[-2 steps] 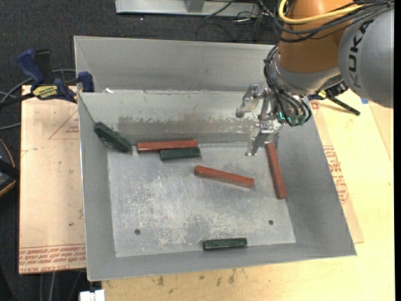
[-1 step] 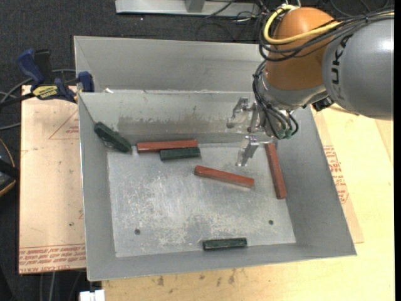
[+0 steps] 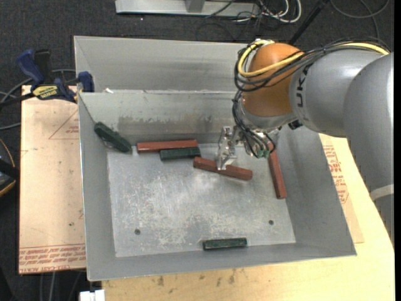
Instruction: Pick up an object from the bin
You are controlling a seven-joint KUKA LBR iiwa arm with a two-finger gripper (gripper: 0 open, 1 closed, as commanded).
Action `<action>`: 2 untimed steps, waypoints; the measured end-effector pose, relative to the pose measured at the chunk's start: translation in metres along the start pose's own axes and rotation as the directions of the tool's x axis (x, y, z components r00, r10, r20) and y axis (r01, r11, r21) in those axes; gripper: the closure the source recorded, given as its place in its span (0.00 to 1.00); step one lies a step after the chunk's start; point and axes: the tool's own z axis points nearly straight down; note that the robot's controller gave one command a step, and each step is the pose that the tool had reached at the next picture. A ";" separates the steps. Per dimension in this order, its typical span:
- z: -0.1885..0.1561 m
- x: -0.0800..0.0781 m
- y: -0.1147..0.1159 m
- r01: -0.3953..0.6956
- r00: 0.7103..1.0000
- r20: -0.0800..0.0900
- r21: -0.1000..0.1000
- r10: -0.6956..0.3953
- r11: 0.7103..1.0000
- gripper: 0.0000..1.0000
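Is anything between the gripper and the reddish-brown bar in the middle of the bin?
Nothing visible does. The gripper sits right over the reddish-brown bar. The nearest dark green bar lies off to one side, not beneath the gripper.

In the bin [image 3: 175, 212], a corner bar [image 3: 113, 137] lies back-left; a rear bar [image 3: 167, 146] lies to its right, with a second bar [image 3: 180, 155] touching the rear bar's front; a middle bar [image 3: 222, 168] farther right; a side bar [image 3: 277, 175] rightmost; a front bar [image 3: 225, 244] nearest.

The wrist [image 3: 269, 86] hides the right brown bar's [image 3: 277, 182] top end.
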 end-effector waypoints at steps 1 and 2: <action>0.000 -0.001 0.000 0.000 1.000 0.004 -0.001 0.000 1.000 0.00; 0.000 -0.001 0.000 0.000 1.000 0.003 -0.001 0.000 1.000 0.00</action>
